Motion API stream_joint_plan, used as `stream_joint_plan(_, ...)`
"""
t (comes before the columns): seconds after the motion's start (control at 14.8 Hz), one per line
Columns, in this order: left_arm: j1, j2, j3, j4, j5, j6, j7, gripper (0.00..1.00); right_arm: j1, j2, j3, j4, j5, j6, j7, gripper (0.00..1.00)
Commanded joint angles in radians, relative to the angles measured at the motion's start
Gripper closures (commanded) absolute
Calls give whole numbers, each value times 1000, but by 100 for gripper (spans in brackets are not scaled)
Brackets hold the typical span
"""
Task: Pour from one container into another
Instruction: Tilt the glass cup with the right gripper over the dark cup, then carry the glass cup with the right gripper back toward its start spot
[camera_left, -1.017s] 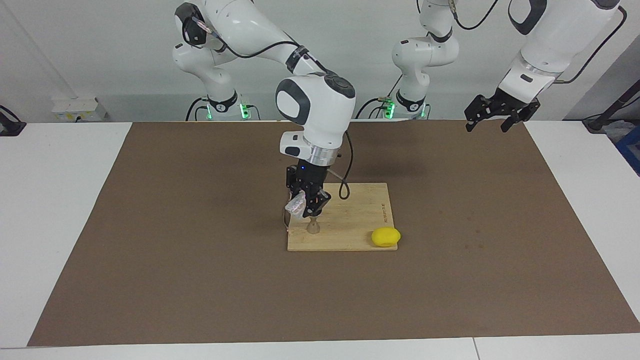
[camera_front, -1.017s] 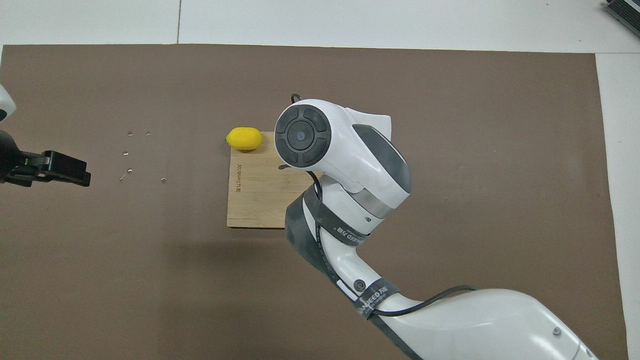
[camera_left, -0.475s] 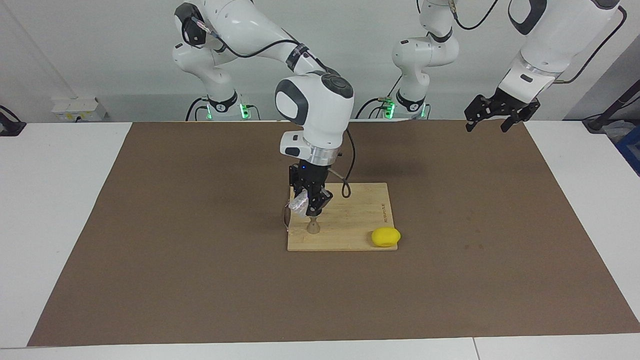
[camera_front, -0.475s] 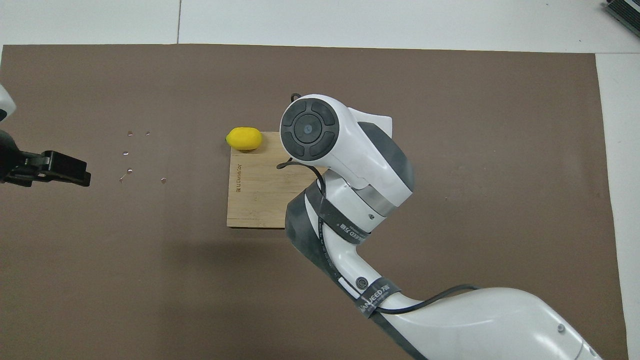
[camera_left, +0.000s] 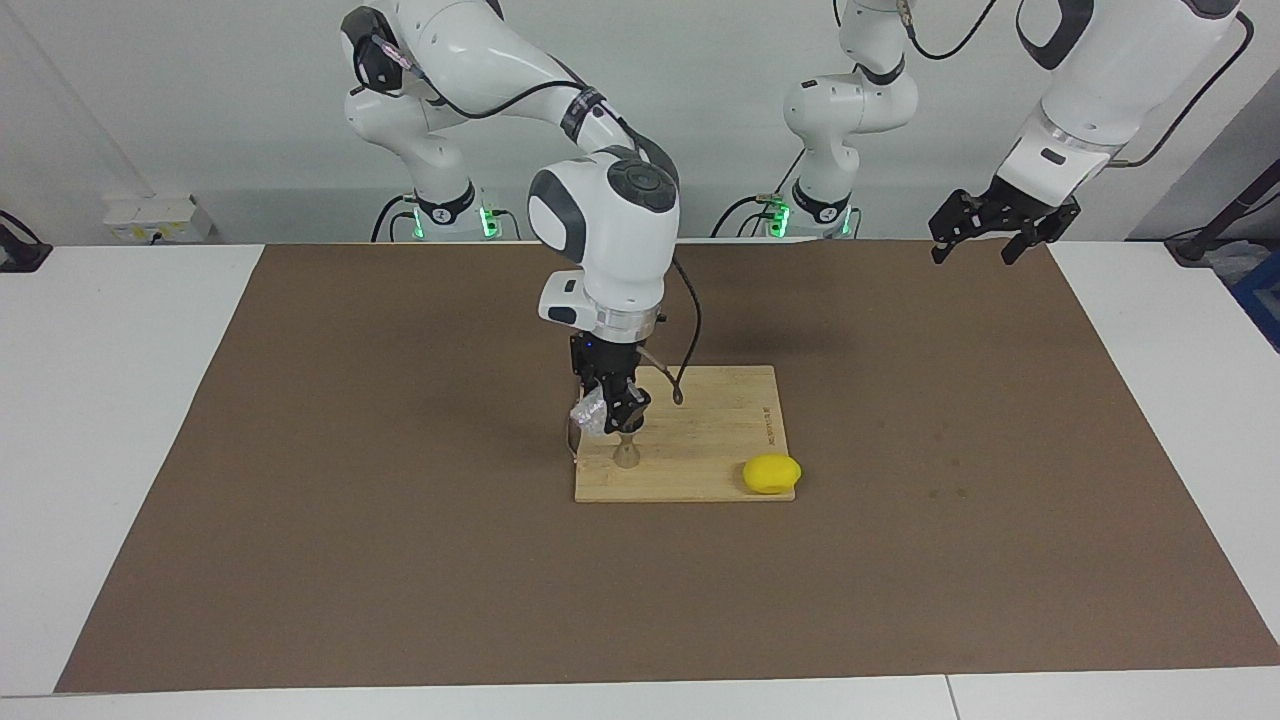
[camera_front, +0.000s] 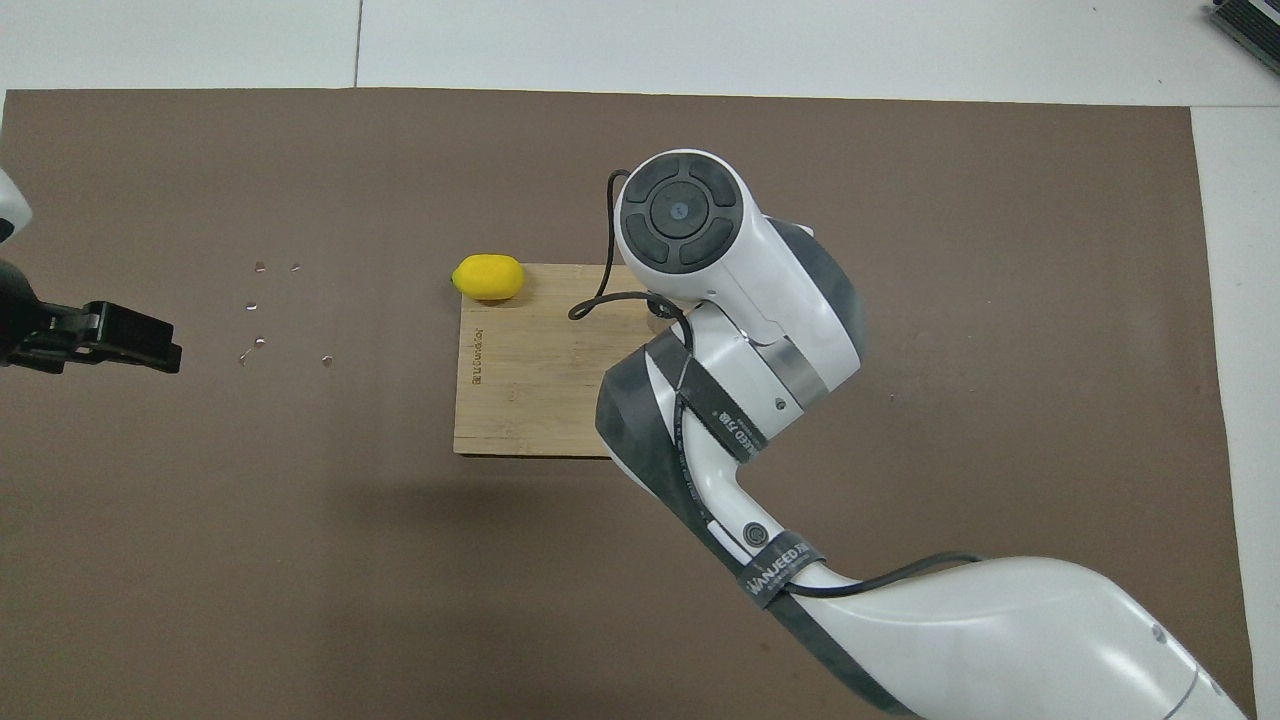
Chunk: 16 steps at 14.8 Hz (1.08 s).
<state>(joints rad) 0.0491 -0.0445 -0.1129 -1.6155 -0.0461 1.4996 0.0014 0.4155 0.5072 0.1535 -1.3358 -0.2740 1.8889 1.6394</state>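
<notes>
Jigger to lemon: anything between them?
No. In the facing view, only bare board lies between the jigger and the lemon.

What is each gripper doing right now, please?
Left gripper: open, empty, waiting over the mat's edge at its own end.
Right gripper: shut on the tilted glass, over the jigger on the board.

Mat (camera_left: 400, 560) plain brown on a white table (camera_left: 100, 400); cutting board (camera_left: 710, 440) pale bamboo with fine grain; lemon (camera_left: 771, 474) bright yellow; tumbler (camera_left: 592, 416) clear, textured; jigger (camera_left: 626, 455) silvery-grey; arms white with dark grey joints (grippers black)
</notes>
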Motion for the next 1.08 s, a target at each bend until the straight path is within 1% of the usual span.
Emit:
stream_joint_plan(0.0, -11, -18, 7, -23, 17, 13, 2, 0, -46, 8, 15, 17, 83, 3, 0, 91)
stream_joint_plan(0.27, -9, -18, 7, -23, 17, 13, 2, 0, -84, 8, 15, 17, 203, 25, 0, 91)
stream_joint_plan(0.47, -9, -18, 7, -23, 17, 13, 2, 0, -153, 14, 15, 1, 330, 61, -3, 91)
stream_joint_plan(0.81, -9, -18, 7, -23, 17, 13, 2, 0, -291, 2, 17, -92, 537, 108, -29, 91)
stream_joint_plan(1.02, -9, -18, 7, -23, 17, 13, 2, 0, -375, -15, 17, -161, 668, 111, -104, 91)
